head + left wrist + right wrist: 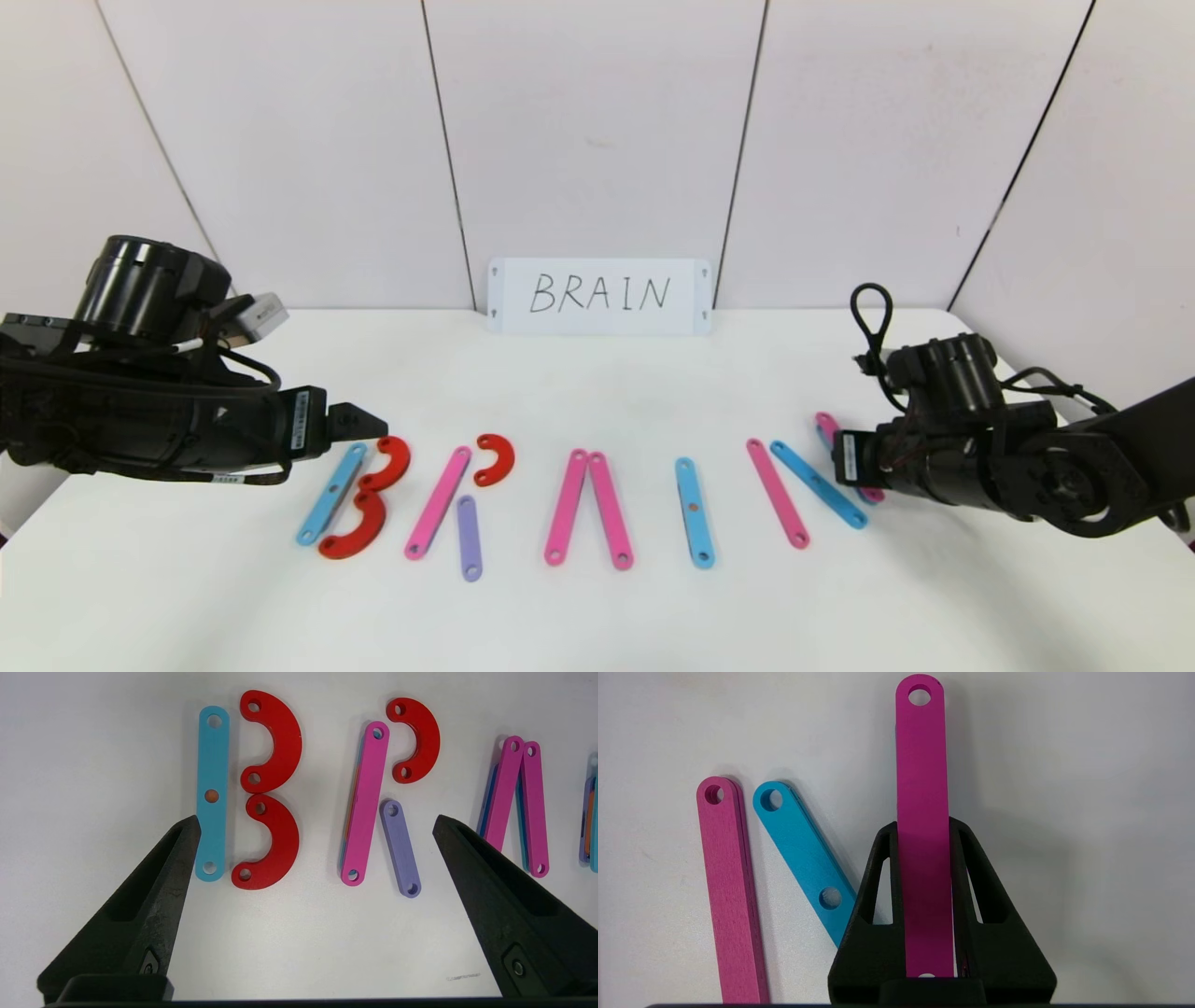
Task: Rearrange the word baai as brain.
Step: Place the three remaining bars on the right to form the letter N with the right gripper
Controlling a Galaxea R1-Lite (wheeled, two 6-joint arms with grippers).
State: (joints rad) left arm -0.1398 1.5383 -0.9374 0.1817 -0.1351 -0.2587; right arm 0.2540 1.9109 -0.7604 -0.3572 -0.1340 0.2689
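Coloured strips and red arcs lie in a row on the white table [597,616]. From left: a blue strip [331,495] with two red arcs [390,464]; a pink strip [437,504], red arc [495,459] and purple strip [469,539]; two pink strips [567,507] leaning together; one blue strip [695,513]; a pink strip [777,493] and a slanted blue strip [817,484]. My right gripper [923,826] is shut on another pink strip [922,765], low over the table just right of that blue strip. My left gripper [316,821] is open and empty beside the leftmost letter.
A white card [599,295] handwritten "BRAIN" stands against the back wall. The right arm [1027,457] reaches in from the right edge and the left arm [140,420] from the left edge. Bare table lies in front of the letters.
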